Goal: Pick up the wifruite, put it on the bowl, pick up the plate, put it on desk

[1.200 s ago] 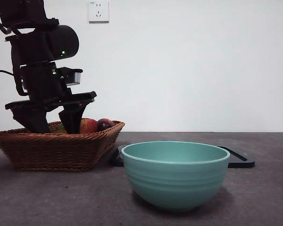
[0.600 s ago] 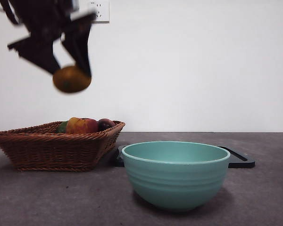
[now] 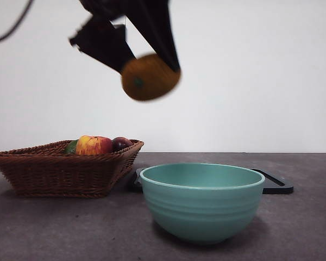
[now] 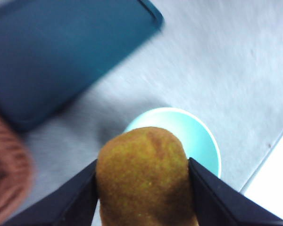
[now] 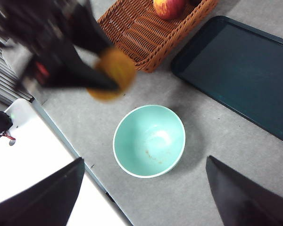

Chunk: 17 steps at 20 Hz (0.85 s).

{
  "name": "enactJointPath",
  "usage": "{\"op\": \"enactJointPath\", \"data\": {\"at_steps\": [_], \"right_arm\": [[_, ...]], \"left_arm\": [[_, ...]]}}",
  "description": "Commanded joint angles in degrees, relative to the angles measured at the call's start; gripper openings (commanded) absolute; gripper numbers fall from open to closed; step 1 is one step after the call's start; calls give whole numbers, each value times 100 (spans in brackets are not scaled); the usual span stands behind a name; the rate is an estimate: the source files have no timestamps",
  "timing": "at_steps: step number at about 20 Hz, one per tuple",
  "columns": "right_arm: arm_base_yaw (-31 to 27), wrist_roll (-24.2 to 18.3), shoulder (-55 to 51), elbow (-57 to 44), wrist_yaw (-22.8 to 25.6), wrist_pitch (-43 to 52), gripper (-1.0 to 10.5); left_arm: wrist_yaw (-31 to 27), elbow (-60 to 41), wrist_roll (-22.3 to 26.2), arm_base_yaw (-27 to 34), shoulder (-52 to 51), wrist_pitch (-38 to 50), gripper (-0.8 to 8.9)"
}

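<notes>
I saw the broad dark grey matte desk point(image 3: 54, 228) carrying three things. The large round teal-green glossy bowl point(image 3: 201, 201) stood nearest the front camera. The brown woven wicker basket point(image 3: 65, 168) sat to its left and further back. The flat black rectangular tray point(image 5: 238, 70) lay behind the bowl, just beside the basket.

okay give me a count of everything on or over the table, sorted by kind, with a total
Fruit: 4, namely the brown fruit held by the left gripper, plus a red-yellow apple, a dark plum and a green fruit in the basket
Bowl: 1
Wicker basket: 1
Black tray: 1
Total: 7
</notes>
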Motion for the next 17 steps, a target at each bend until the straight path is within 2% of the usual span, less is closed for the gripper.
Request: {"op": "enactJointPath", "data": {"at_steps": [1,11,17], "right_arm": [[28,15,46,111,0,35,414],[28,13,46,111,0,35,414],[28,13,46,111,0,37,414]], "left_arm": [[9,120,39,-262,400,186,214],[-348,120,310,-741,1843,682,214],[-343,120,313,-758,2072,800,233]]}}
